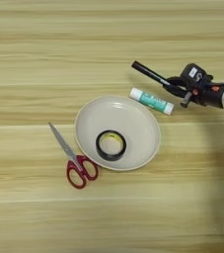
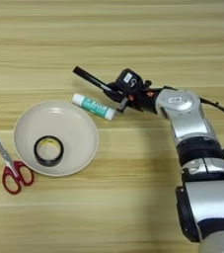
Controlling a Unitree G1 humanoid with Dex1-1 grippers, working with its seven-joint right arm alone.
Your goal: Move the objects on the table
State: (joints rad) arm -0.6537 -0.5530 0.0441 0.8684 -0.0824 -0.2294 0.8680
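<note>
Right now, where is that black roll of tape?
The tape ring lies inside the round plate, between the scissors on its left and the glue stick beyond its upper right.

the robot's right arm (image 2: 192, 148) rises from the bottom right, silver forearm bending left at the wrist. its right gripper (image 2: 114, 94) points left, low over the surface, its two black fingers (image 1: 175, 89) closed around a slim black marker pen (image 1: 150, 74).

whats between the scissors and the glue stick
The round beige plate lies between the scissors and the glue stick, with the ring of tape resting in it. Both eye views show this.
</note>
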